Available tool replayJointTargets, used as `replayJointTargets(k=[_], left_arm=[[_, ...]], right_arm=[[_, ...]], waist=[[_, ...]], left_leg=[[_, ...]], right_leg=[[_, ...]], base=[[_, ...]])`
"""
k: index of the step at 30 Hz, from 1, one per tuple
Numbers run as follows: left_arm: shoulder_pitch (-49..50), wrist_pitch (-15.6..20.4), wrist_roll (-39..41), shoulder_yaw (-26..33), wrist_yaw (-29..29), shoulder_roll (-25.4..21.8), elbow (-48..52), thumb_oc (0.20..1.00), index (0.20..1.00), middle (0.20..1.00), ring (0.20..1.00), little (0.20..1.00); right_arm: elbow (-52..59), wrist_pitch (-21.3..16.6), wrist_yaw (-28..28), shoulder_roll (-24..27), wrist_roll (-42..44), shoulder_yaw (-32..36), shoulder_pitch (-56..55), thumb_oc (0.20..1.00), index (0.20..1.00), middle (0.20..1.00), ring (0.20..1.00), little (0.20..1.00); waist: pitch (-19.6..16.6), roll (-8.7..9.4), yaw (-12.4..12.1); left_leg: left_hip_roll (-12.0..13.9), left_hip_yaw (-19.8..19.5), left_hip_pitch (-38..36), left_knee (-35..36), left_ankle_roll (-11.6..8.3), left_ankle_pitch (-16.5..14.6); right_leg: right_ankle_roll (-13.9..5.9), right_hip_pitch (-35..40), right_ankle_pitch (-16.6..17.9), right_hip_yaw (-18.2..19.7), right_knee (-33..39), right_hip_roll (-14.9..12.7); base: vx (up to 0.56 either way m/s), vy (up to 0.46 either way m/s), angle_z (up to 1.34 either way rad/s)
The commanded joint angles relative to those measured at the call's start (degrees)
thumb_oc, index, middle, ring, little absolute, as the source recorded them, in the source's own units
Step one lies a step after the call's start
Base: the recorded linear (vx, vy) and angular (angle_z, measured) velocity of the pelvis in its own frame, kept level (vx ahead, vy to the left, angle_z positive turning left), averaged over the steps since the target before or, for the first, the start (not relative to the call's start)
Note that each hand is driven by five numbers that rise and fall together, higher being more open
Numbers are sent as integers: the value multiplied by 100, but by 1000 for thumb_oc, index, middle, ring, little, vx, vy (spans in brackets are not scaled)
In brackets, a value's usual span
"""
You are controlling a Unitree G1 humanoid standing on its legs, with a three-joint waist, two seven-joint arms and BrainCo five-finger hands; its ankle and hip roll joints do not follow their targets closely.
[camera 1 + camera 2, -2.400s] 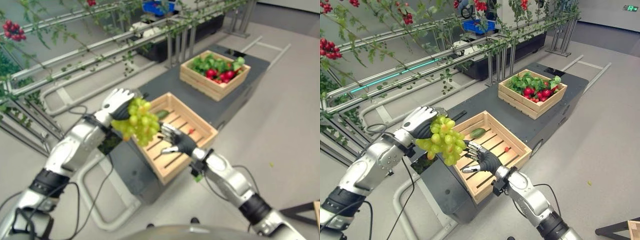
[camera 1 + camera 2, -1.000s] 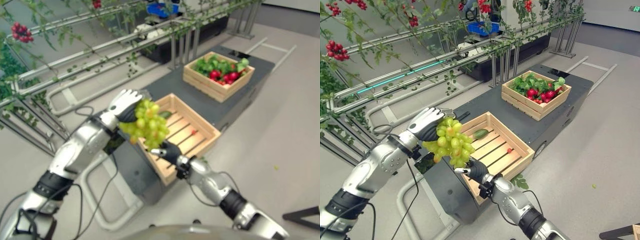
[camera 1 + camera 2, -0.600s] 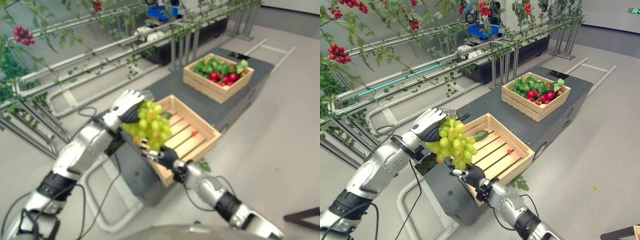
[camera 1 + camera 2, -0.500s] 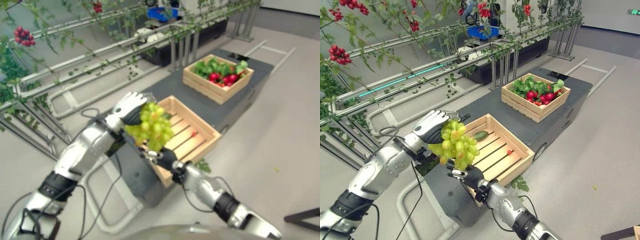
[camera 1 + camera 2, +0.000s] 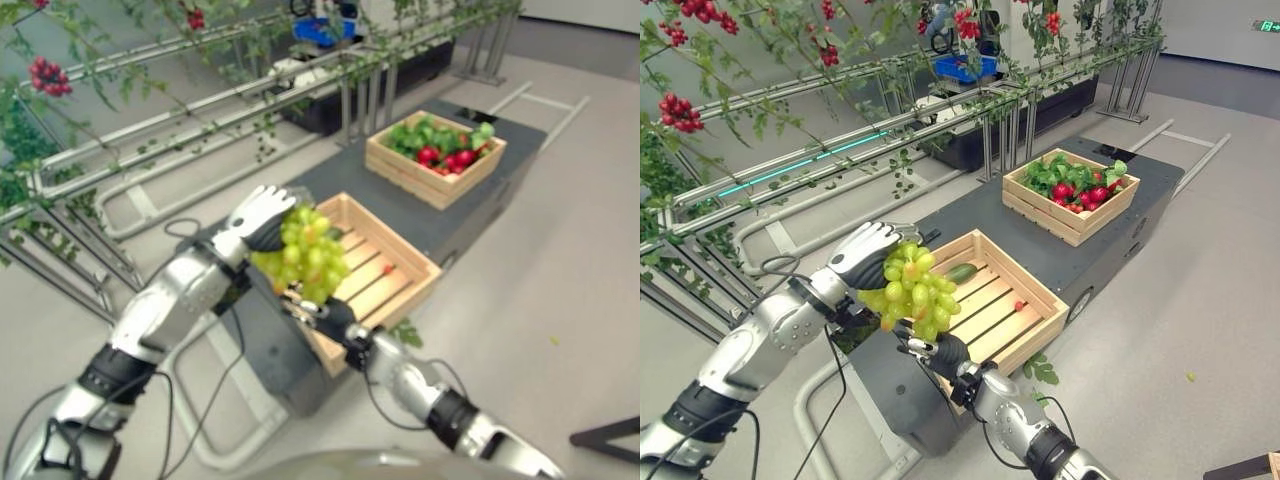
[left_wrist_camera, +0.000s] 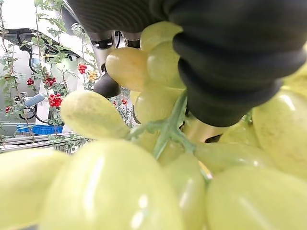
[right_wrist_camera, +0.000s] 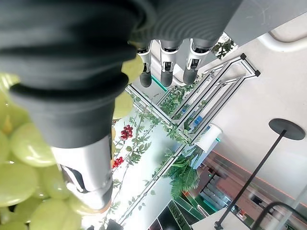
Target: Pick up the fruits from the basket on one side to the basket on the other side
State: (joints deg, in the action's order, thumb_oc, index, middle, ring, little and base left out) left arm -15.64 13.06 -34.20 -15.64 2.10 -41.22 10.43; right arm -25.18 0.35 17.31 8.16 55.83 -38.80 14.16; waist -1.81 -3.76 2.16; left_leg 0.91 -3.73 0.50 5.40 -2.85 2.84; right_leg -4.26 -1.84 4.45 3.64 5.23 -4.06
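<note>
Nearest to us, our right hand sits palm-up directly beneath the bunch of pale green grapes, fingers spread and relaxed, holding nothing; in the right wrist view its straight fingers point down from the top edge, beside the fruit. Our left hand has its fingers curled round the top of the bunch, which hangs from it with its long axis pointing down toward the waiting palm. The grapes are therefore in the air, above the near left corner of the near pale slatted wooden crate, and the right hand is the closer one to take their weight.

We judge this to be a hand-over: the bunch must be lowered into the right palm before the left lets go, or loose grapes may drop.

That near crate holds a small dark green cucumber-like fruit by its far wall and one small red fruit on the slats. Farther along the dark grey platform, well apart, the second wooden crate is packed with green leafy produce and round red fruits.
</note>
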Motion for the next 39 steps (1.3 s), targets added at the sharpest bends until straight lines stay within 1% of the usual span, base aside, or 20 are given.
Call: replayJointTargets(k=[1,5,8,10,14,27,31,39], left_arm=[[-328,-22,210,414,-389,-108,2,200,200,200,200,200],[-243,-37,160,526,-408,-152,-1,200,200,200,200,200],[-198,-49,143,573,-410,-136,10,200,200,200,200,200],[-94,-60,86,669,-421,-148,25,200,200,200,200,200],[-133,-73,62,663,-443,-155,-16,200,200,200,200,200],[18,-47,-8,682,-385,-137,45,200,200,200,200,200],[23,-37,-47,674,-353,-151,64,200,200,200,200,200],[12,-34,-57,599,-293,-97,133,200,200,200,200,200]], right_arm=[[497,-267,85,-187,-89,190,142,1000,1000,1000,1000,1000],[880,-323,69,44,-396,311,129,1000,1000,1000,1000,1000],[1005,-342,36,95,-505,344,84,1000,1000,1000,1000,1000],[1314,-350,40,207,-610,447,33,1000,1000,1000,1000,1000],[1518,-368,22,315,-752,475,36,1000,1000,1000,1000,1000],[2341,-358,50,577,-919,600,28,1000,1000,1000,1000,1000],[2594,-354,14,717,-1208,659,126,1000,1000,1000,1000,1000],[2726,-289,-27,729,-1251,636,232,1000,1000,1000,1000,1000]], waist=[[-163,150,-37],[-158,164,-15],[-162,160,-9],[-164,159,5],[-155,152,21],[-128,154,44],[-117,167,42],[-97,194,23]], left_leg=[[-389,138,-323,-138,187,-1032],[-387,141,-316,-139,187,-1034],[-384,140,-322,-136,189,-1038],[-378,140,-331,-128,188,-1044],[-376,137,-333,-124,190,-1047],[-372,139,-325,-136,203,-1046],[-372,138,-312,-146,210,-1043],[-370,122,-270,-157,209,-1026]], right_leg=[[-236,-6,-487,183,-38,-100],[-239,-4,-491,188,-36,-96],[-238,-2,-495,185,-34,-96],[-236,-2,-501,184,-35,-97],[-239,-3,-499,181,-37,-97],[-231,-7,-506,188,-43,-94],[-238,-21,-502,193,-43,-98],[-243,-47,-489,209,-45,-110]], base=[[0,0,0],[0,0,0],[0,0,0],[0,0,0],[0,0,0],[0,0,0],[0,0,0],[0,0,0]])
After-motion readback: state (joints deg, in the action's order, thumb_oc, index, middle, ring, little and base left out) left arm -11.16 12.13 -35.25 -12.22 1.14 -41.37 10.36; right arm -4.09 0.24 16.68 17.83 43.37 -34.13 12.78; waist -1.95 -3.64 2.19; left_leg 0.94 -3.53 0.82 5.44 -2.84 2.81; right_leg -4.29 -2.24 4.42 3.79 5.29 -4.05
